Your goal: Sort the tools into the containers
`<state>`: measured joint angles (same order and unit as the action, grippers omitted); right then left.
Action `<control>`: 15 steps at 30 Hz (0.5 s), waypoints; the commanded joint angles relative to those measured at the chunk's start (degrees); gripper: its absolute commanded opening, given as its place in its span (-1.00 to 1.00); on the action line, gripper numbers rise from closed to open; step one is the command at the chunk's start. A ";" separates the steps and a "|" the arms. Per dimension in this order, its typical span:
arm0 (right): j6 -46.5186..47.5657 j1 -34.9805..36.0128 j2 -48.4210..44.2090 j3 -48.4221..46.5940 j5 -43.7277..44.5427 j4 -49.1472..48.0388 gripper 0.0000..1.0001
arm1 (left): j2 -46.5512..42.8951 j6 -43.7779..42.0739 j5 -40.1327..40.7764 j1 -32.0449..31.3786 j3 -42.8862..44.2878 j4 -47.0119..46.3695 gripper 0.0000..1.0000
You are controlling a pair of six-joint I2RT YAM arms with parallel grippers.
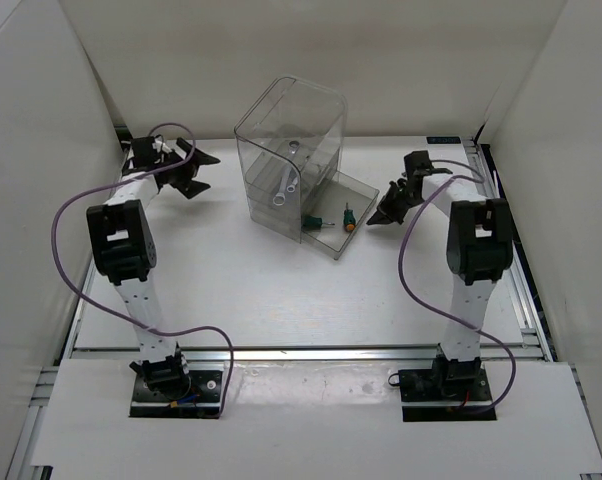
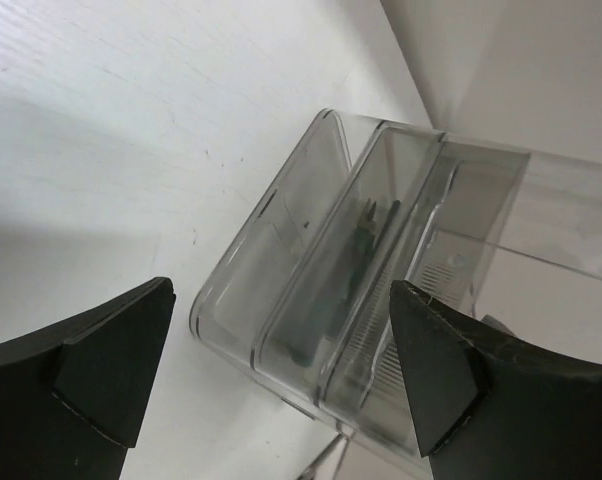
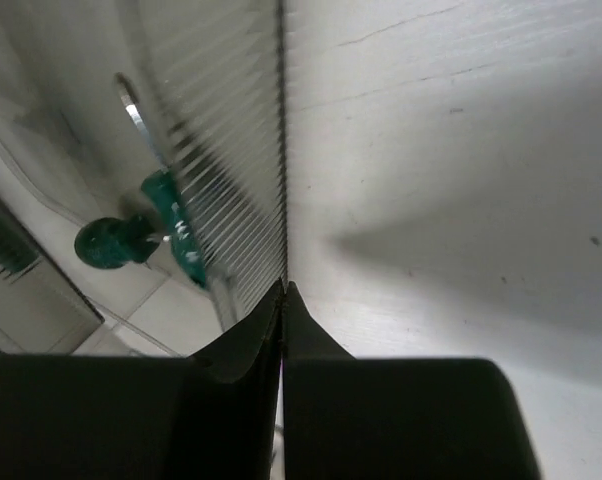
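The tall clear organiser (image 1: 291, 140) stands at the back centre. Its bottom drawer (image 1: 333, 240) is pulled out and holds two green-handled screwdrivers (image 1: 311, 221) (image 1: 349, 217). Two silver wrenches (image 1: 286, 185) lie in a higher drawer. My right gripper (image 1: 374, 219) is shut, its tips (image 3: 283, 290) close to the ribbed front of the open drawer (image 3: 221, 150), with a screwdriver (image 3: 171, 225) just behind the plastic. My left gripper (image 1: 203, 175) is open and empty, left of the organiser. In the left wrist view (image 2: 281, 350) it faces the organiser's side (image 2: 271, 260), and the dark pliers (image 2: 359, 255) show inside a drawer.
White walls enclose the table on the left, back and right. Purple cables loop from both arms over the table. Bare white table (image 1: 281, 290) lies in front of the organiser, between the arms.
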<state>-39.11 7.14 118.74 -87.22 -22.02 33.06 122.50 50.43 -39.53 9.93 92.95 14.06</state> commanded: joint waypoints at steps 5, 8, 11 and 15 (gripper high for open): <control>-7.64 0.07 6.77 -5.24 -7.07 -2.47 -0.98 | 2.30 -1.49 4.46 -2.20 1.28 -2.37 0.98; -7.99 0.60 8.87 -7.34 -7.86 -2.39 -0.89 | 2.48 2.20 4.90 -3.95 -1.18 -7.90 0.98; -8.52 1.65 11.16 -10.51 -9.09 -2.82 -0.84 | 3.18 4.13 4.38 -6.76 -1.10 -11.60 0.98; -10.45 2.71 13.44 -14.02 -10.06 -3.88 -0.76 | 5.46 6.69 2.35 -9.57 -0.84 -15.71 0.98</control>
<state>-46.19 7.84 131.15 -97.14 -27.86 32.49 126.69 54.48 -35.40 3.18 91.66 4.12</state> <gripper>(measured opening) 0.115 0.991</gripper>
